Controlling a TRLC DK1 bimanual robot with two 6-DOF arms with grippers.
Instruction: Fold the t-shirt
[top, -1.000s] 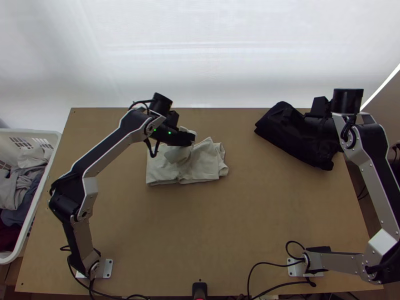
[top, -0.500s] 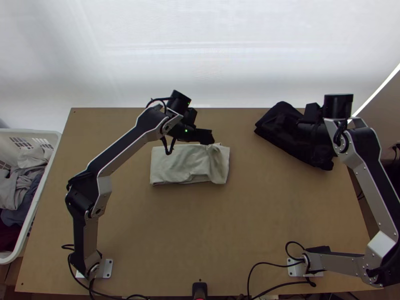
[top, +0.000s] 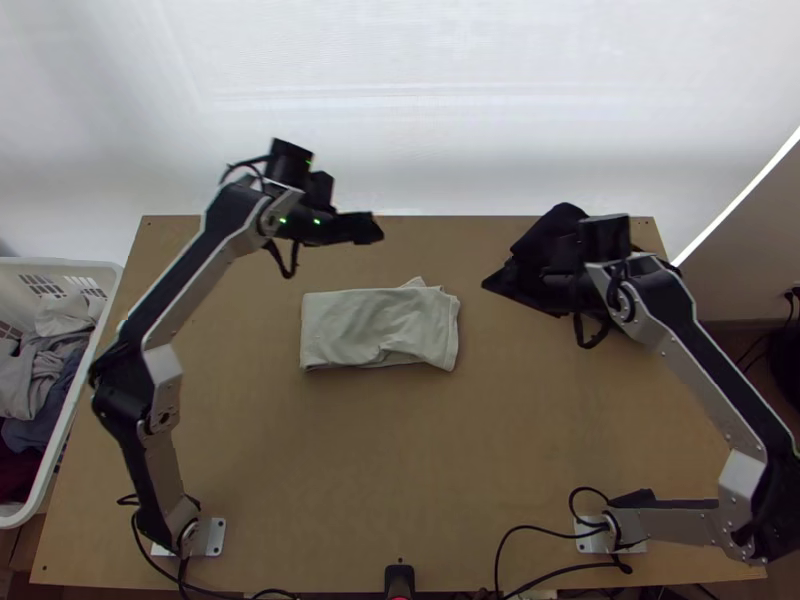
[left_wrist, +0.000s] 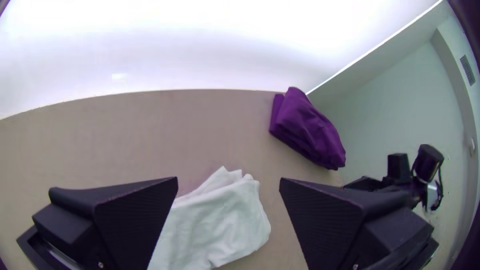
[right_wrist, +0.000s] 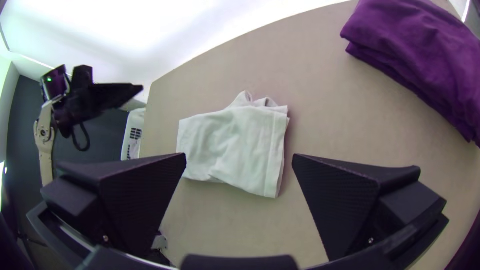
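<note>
The pale t-shirt (top: 378, 328) lies folded into a flat rectangle near the table's middle, with a small corner poking out at its far edge. My left gripper (top: 368, 228) hangs beyond the shirt's far edge, apart from it; in the left wrist view the left gripper (left_wrist: 229, 182) is open with nothing between its fingers. To the right of the shirt is my right gripper (top: 498, 284), in front of the dark cloth. In the right wrist view the right gripper (right_wrist: 239, 157) stands open, and the shirt (right_wrist: 235, 145) lies flat beyond it.
A dark folded cloth (top: 545, 228) lies at the table's far right, looking purple in the wrist views. At the left edge stands a white laundry basket (top: 100, 310) holding several garments. Cables and a small black object (top: 399, 580) are at the near edge.
The left gripper has let go of the shirt and moved up and left. The shirt's bunched part now lies flatter. The right arm has moved left from over the dark cloth.
</note>
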